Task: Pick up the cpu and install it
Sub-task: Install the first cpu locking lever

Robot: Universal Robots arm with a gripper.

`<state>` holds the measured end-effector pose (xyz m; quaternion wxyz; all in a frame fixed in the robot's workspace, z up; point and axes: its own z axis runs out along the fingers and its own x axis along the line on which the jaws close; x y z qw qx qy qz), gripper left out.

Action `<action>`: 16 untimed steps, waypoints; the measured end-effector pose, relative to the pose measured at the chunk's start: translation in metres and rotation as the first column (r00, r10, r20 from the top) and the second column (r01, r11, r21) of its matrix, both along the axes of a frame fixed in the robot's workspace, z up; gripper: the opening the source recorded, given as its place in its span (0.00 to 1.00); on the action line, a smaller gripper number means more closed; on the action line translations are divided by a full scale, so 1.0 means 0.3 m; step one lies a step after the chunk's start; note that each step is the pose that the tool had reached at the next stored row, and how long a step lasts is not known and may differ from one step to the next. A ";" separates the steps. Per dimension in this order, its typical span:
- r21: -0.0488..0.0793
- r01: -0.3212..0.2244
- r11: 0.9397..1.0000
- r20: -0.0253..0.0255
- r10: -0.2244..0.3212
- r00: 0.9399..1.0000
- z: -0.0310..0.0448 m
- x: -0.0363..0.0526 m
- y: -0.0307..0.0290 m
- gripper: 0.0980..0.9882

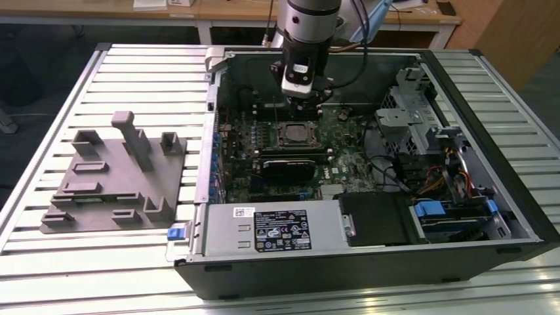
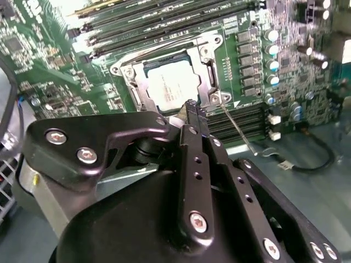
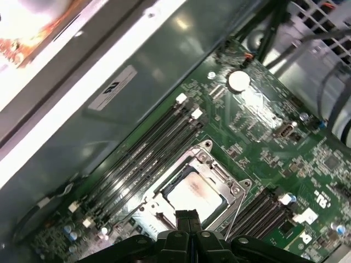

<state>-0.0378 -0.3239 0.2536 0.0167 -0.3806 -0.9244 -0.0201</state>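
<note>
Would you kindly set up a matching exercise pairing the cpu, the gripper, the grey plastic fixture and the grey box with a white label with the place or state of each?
Things:
1. cpu
2. gripper
3. grey plastic fixture
4. grey box with a white label

Places or states:
A. on the slatted table, to the exterior view's left of the computer case
B. fingers shut and empty, over the motherboard near the socket frame
C. inside the computer case, along its wall nearest the exterior camera
D. lying in the socket frame

Pairs: 1-D, 2-B, 3-A, 4-C.
</note>
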 end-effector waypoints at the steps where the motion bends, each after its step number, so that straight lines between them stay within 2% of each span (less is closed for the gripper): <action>1: 0.000 -0.018 1.000 0.000 0.018 1.000 0.000 0.000 0.000 0.01; 5: 0.000 -0.090 0.996 0.000 0.090 0.996 0.000 0.000 0.000 0.01; 8: 0.000 -0.145 0.989 0.000 0.145 0.989 0.000 0.000 0.000 0.01; 16: 0.000 -0.274 0.962 0.000 0.274 0.962 0.000 0.000 0.000 0.01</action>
